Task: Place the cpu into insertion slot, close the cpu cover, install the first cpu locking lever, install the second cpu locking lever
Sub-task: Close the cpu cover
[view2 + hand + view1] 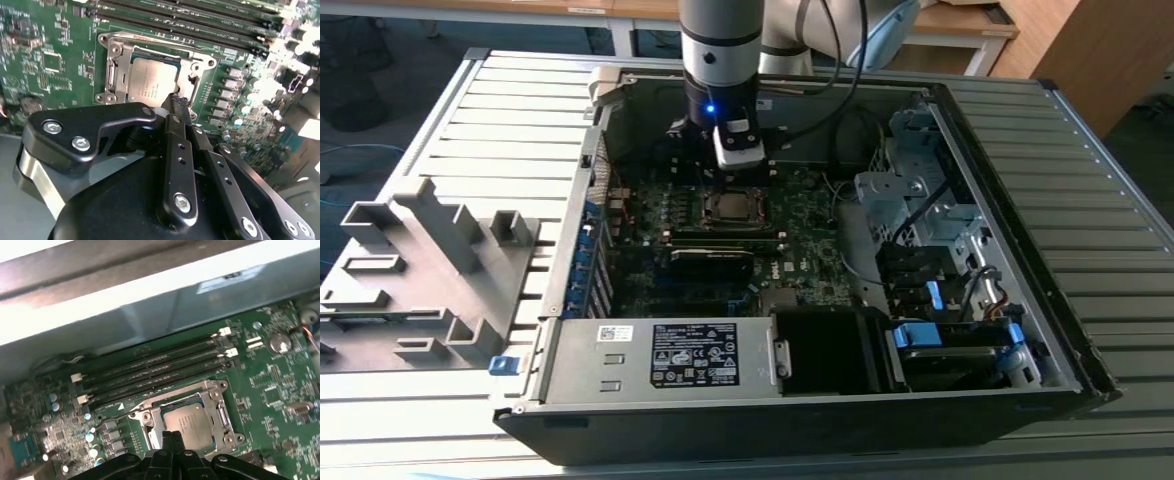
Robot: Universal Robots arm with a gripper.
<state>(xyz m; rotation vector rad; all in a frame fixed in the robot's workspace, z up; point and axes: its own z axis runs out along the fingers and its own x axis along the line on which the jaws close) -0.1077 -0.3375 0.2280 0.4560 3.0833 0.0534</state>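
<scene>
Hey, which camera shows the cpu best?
The second wrist view: the cpu is close, its silvery top almost wholly clear. In the first wrist view the gripper covers one edge; the exterior view shows it from far off.

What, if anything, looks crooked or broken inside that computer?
Nothing stands out. The cpu sits square inside the cpu cover, which appears to lie flat around it. The gripper, fingers shut, is at the cover's edge. No damage shows.
</scene>
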